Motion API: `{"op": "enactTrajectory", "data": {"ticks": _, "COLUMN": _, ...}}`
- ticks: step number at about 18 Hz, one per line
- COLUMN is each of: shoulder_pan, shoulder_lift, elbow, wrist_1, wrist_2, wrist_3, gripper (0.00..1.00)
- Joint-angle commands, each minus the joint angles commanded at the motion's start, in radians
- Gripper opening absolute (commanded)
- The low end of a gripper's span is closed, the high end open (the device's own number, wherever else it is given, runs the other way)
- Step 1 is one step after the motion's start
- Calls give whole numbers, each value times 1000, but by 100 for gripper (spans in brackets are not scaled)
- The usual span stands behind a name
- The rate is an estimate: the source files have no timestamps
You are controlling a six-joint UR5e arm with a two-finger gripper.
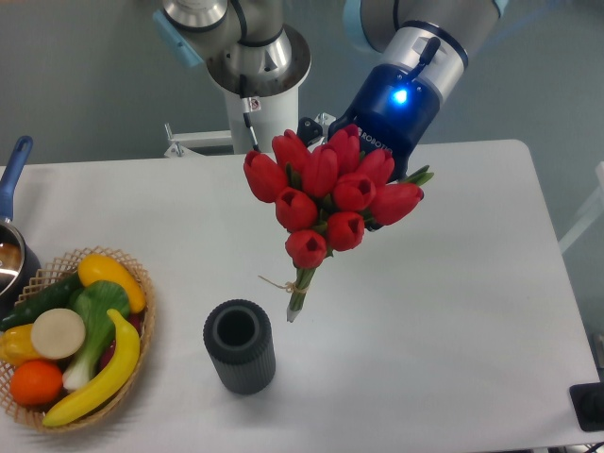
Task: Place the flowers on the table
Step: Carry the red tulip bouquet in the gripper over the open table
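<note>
Two things stand nearest the front edge of the table (472, 311): a wicker basket (142, 283) at the left, heaped with a banana, a yellow pepper, an orange, a cucumber and other fruit and vegetables, and a dark ribbed cylindrical vase (240, 346) just right of it, upright, its round mouth open and with nothing in it. Above and slightly right of the vase hang the flowers (330, 193), a bunch of red tulips held in the air, blooms fanned toward the camera, green stems pointing down and ending high above the tabletop. A loose end of thin twine sticks out left of the stems. Behind the blooms is the gripper (377, 123), its dark body lit by a blue light; the tulips hide its fingers, so its grip on the bunch cannot be made out. At the far left edge a pot with a blue handle (14, 165) is partly cut off. Farthest back stands the arm's white base (255, 94).
</note>
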Motion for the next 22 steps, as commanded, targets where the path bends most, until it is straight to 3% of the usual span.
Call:
{"op": "enactTrajectory", "data": {"ticks": 12, "shoulder_pan": 2, "shoulder_lift": 23, "elbow": -15, "wrist_1": -2, "wrist_2": 43, "wrist_3": 18, "gripper": 43}}
{"op": "enactTrajectory", "data": {"ticks": 18, "shoulder_pan": -2, "shoulder_lift": 46, "elbow": -20, "wrist_1": -3, "wrist_2": 213, "wrist_3": 28, "gripper": 43}}
{"op": "enactTrajectory", "data": {"ticks": 22, "shoulder_pan": -6, "shoulder_lift": 64, "elbow": -48, "wrist_1": -6, "wrist_2": 356, "wrist_3": 107, "gripper": 43}}
